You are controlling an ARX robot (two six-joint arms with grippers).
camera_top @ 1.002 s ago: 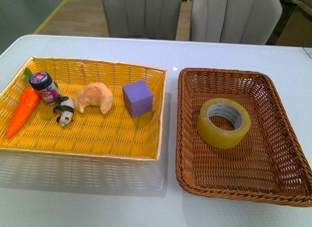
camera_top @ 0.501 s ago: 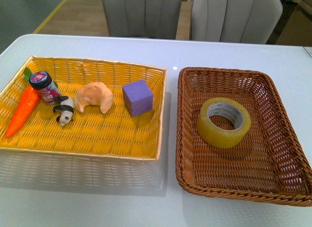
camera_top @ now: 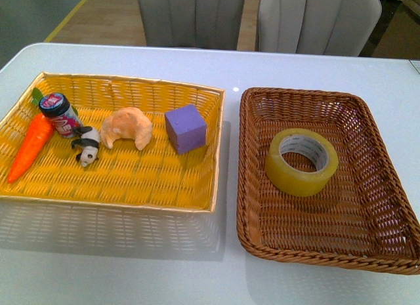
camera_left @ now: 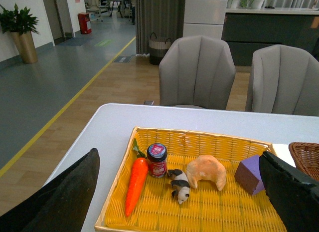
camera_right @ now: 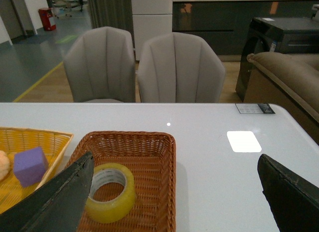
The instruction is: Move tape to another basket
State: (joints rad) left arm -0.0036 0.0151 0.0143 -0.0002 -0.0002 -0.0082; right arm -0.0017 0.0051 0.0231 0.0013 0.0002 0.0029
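Fingers (camera_right: 55, 202) of both grippers spread wide, holding nothing; yellowish see-through tape roll (camera_top: 302, 162) sits mid-frame inside the brown wicker basket (camera_top: 249, 187).

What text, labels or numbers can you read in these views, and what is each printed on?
Nothing reads as quotable text.
Tape in the brown basket: grey print on the white inner core, too small to read.
Small jar in the yellow basket: red and white label, too blurred to read.
Card on the table, right wrist view: dark print, illegible.
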